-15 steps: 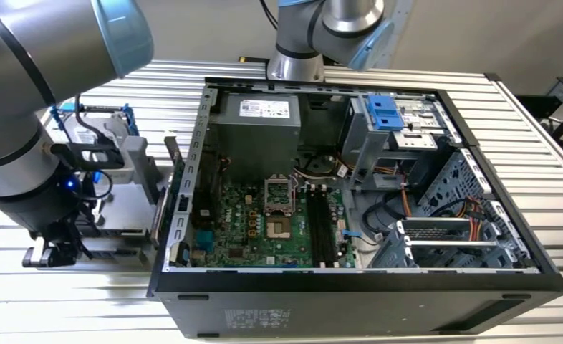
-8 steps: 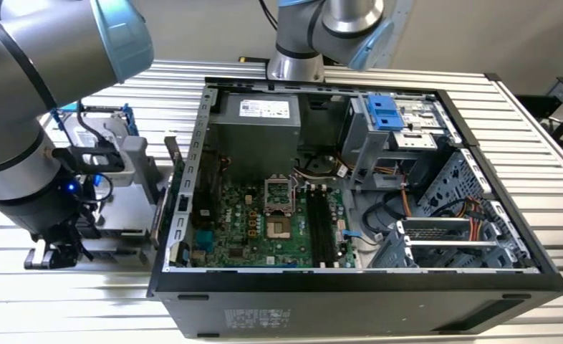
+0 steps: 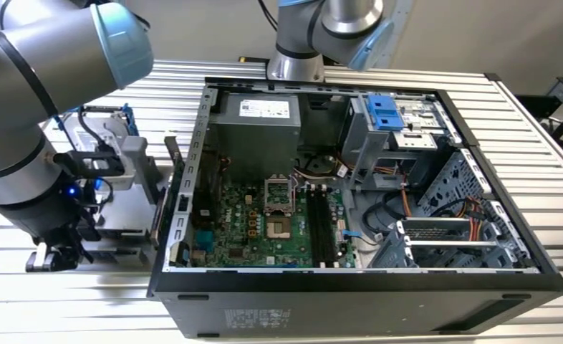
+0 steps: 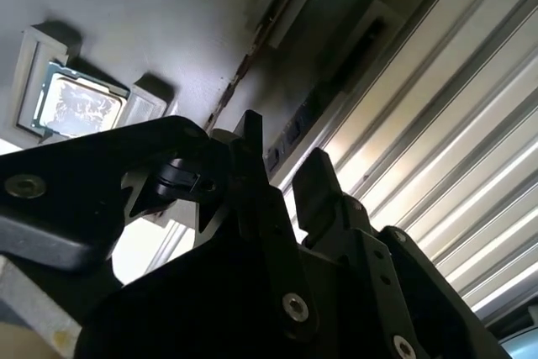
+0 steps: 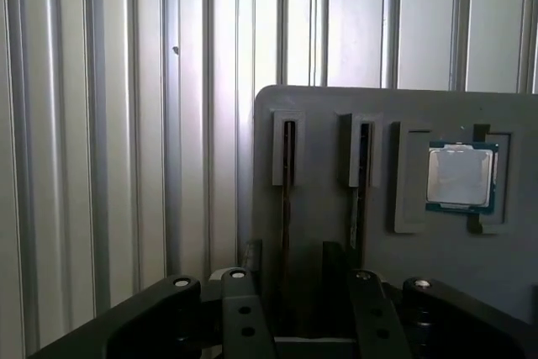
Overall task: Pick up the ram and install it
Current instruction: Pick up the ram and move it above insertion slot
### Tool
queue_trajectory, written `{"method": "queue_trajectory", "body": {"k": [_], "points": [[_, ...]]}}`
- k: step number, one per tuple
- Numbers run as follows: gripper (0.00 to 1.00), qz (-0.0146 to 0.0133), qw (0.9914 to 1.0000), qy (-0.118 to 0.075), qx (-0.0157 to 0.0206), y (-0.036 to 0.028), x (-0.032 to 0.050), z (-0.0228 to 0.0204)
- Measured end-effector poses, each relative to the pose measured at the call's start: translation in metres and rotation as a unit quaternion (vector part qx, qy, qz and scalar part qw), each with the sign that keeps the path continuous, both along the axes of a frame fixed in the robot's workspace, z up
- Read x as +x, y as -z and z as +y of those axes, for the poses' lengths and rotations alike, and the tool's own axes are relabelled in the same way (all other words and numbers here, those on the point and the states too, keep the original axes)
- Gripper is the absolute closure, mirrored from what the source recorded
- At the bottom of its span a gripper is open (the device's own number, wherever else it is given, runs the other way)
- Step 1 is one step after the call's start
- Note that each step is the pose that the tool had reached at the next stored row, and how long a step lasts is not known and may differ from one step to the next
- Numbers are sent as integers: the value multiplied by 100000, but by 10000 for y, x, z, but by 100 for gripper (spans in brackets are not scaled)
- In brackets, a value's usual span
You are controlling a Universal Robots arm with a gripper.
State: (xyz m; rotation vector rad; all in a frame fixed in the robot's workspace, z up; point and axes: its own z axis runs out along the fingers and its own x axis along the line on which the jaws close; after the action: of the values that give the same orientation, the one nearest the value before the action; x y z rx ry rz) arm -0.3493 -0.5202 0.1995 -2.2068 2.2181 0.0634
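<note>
The ram (image 5: 287, 199) is a thin dark stick standing on edge in a slot of a grey holder (image 5: 319, 107); in the second wrist view the ram (image 4: 244, 69) shows as a narrow brown-edged strip. A second stick (image 5: 359, 182) sits in the neighbouring slot. My gripper (image 5: 292, 262) is open, its black fingers (image 5: 252, 262) either side of the first stick's line, with a gap to it. In the second wrist view the gripper (image 4: 284, 166) hovers close over the holder. The motherboard's black slots (image 3: 321, 222) lie inside the open computer case (image 3: 181, 279).
A processor chip (image 5: 461, 176) rests in a pocket of the holder. The holder (image 3: 119, 179) stands on the ribbed metal table (image 3: 81, 301) at the exterior view's left of the case. A blue drive bracket (image 3: 385, 111) and loose cables (image 3: 396, 208) fill the case's far side.
</note>
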Motion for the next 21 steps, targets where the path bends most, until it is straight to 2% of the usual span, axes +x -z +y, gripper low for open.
{"method": "queue_trajectory", "body": {"k": [8,21], "points": [[0,-12,100000,261,12,26,-67,25],[0,-4,99999,380,4,70,-86,27]]}}
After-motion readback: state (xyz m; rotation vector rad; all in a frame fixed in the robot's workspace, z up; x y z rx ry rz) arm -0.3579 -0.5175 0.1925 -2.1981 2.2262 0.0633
